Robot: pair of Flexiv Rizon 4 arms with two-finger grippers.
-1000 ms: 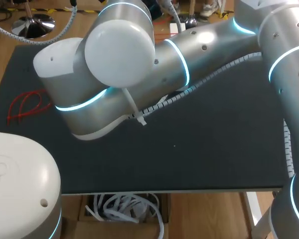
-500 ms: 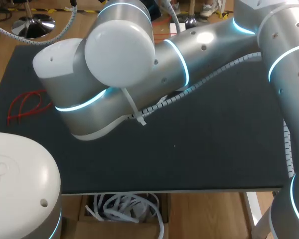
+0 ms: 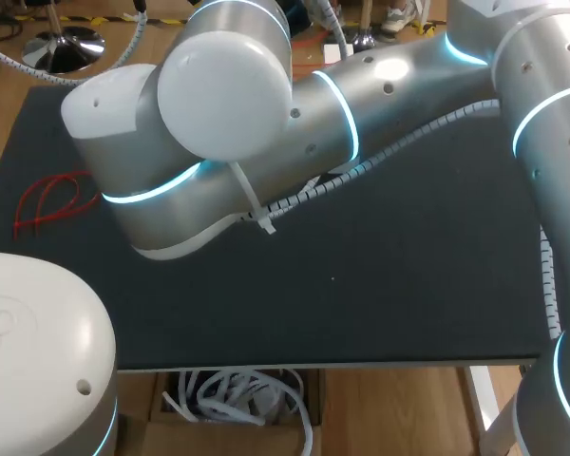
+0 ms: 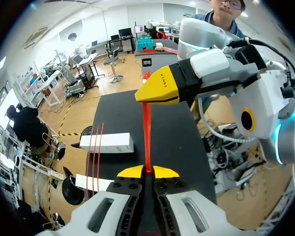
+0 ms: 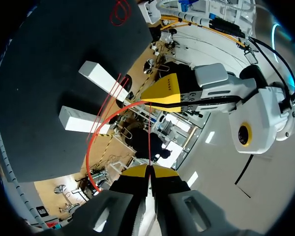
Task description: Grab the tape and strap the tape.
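Note:
A thin red strap (image 4: pixel 147 140) runs taut between my two grippers, which face each other above the black table (image 3: pixel 408 285). In the left wrist view my left gripper (image 4: pixel 147 172) is shut on one end, and my right gripper (image 4: pixel 146 98) pinches the strap just ahead. In the right wrist view my right gripper (image 5: pixel 148 170) is shut on the strap (image 5: pixel 149 140). The left gripper (image 5: pixel 147 99) holds it opposite, and the slack bows out in a red loop (image 5: pixel 91 147). In the head view my right arm (image 3: pixel 266 123) hides both grippers.
A bundle of spare red straps (image 3: pixel 47 204) lies on the table's left side. Two white blocks (image 5: pixel 101 76) (image 5: pixel 81 122) stand on the table below the grippers, with red straps laid across them. My left arm's white housing (image 3: pixel 38 351) fills the near left corner.
In the head view my right arm's elbow has shifted slightly up and to the left. Both grips on the strap look unchanged.

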